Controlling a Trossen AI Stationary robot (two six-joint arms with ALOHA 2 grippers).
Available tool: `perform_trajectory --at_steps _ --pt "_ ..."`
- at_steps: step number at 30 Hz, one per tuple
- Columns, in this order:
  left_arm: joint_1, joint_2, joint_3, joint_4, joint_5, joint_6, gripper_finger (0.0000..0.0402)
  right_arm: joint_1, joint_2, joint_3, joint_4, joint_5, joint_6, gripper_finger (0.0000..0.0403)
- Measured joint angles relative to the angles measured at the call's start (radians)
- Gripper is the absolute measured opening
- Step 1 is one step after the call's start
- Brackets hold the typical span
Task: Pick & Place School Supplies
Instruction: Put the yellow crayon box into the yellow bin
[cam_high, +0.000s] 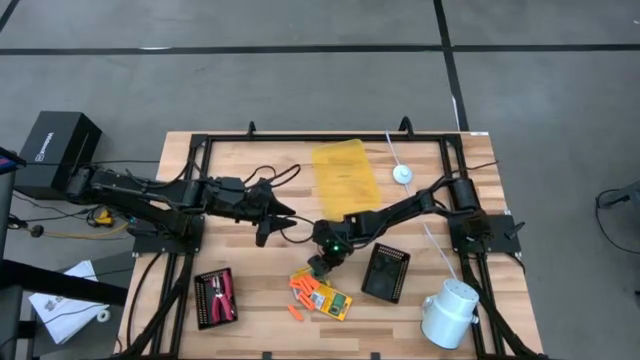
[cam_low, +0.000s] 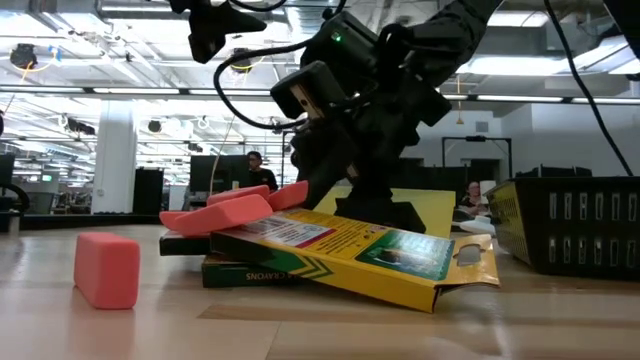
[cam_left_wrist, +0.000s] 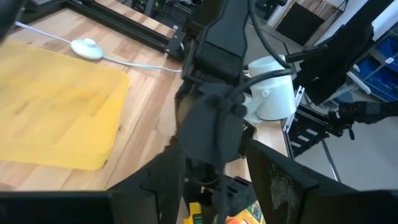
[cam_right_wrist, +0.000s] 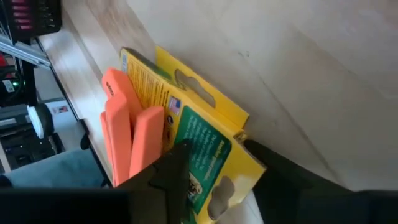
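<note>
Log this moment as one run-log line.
right tool: open, straddling crayon box edge | left tool: waiting mid-table | orange sticks: on the box

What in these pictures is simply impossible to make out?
- Whether the right gripper grips the yellow crayon box: its tips are dark and cut off in the right wrist view.
- The lower box in the low view: the tilted box hides most of it.
- The tool in the left black tray: too small in the high view.
- Left gripper jaws: a dark blur in the high view.
</note>
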Motion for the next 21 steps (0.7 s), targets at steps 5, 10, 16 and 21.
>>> perform_trajectory --at_steps 5,10,16,21 --pt "0.000 0.000 0.000 -0.001 0.000 0.002 0.0167 -0.021 0.002 0.000 0.029 -0.004 -0.002 0.0039" --pt "0.003 0.000 0.000 -0.004 0.000 0.005 0.0167 -0.042 0.001 0.000 0.041 -0.033 -0.025 0.0010" --pt "0.024 0.000 0.000 -0.005 -0.001 0.006 0.0167 -0.070 0.001 0.005 0.086 -0.075 -0.036 0.0002" --pt "0.036 0.000 0.000 -0.006 -0.002 0.008 0.0167 -0.097 -0.005 0.065 0.090 -0.102 -0.058 0.0001"
